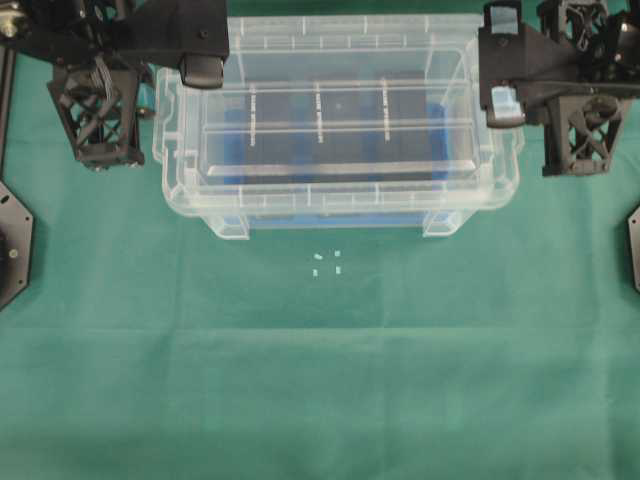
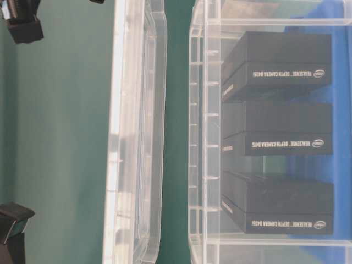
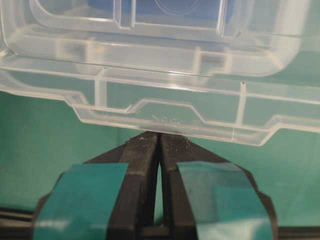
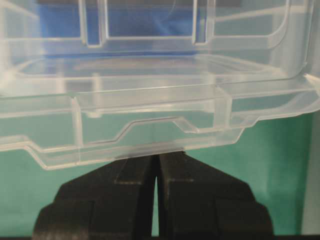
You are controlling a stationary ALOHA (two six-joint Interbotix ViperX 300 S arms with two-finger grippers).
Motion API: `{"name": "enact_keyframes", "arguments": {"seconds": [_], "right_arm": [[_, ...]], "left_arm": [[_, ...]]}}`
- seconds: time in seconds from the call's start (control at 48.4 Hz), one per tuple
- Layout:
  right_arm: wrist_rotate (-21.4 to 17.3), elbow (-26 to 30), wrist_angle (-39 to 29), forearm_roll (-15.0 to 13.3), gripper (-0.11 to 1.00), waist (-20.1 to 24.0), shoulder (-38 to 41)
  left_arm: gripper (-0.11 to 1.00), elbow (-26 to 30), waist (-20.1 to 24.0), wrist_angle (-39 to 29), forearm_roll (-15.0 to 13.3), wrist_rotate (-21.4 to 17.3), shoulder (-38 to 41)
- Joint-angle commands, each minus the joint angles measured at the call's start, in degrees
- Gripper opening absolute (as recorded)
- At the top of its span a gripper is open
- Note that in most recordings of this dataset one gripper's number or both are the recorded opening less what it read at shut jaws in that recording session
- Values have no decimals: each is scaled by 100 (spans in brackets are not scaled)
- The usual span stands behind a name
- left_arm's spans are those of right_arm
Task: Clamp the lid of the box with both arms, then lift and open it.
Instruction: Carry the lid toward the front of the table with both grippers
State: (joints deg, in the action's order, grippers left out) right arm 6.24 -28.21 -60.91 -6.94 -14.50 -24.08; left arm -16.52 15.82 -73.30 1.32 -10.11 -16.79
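The clear lid [image 1: 340, 195] hangs level above the box [image 1: 350, 28], held at both short ends. In the table-level view the lid [image 2: 137, 137] stands apart from the box [image 2: 203, 137], with green cloth showing between them. My left gripper [image 1: 200, 72] is shut on the lid's left side tab; its teal-taped jaws [image 3: 160, 137] pinch the tab's edge [image 3: 170, 122]. My right gripper [image 1: 503, 105] is shut on the right side tab [image 4: 150, 135], and its black tips [image 4: 156, 156] meet under the rim. Three black slabs [image 2: 275, 132] lie in the box on a blue base [image 2: 341, 165].
Green cloth [image 1: 320, 380] covers the table. A few small white specks [image 1: 325, 262] lie just in front of the box. Black arm mounts sit at the left edge [image 1: 10, 240] and right edge [image 1: 634, 245]. Both lattice wrists flank the box.
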Motion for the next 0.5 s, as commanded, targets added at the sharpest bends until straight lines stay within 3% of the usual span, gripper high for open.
{"name": "enact_keyframes", "arguments": {"seconds": [0.0, 0.476], "right_arm": [[-272, 334, 53, 9, 0, 316, -53], [-1802, 352, -387, -791, 0, 1758, -26]], "left_arm": [[1, 167, -360, 123, -9, 220, -97], [1, -62, -1723, 123, 62, 1582, -229]]}}
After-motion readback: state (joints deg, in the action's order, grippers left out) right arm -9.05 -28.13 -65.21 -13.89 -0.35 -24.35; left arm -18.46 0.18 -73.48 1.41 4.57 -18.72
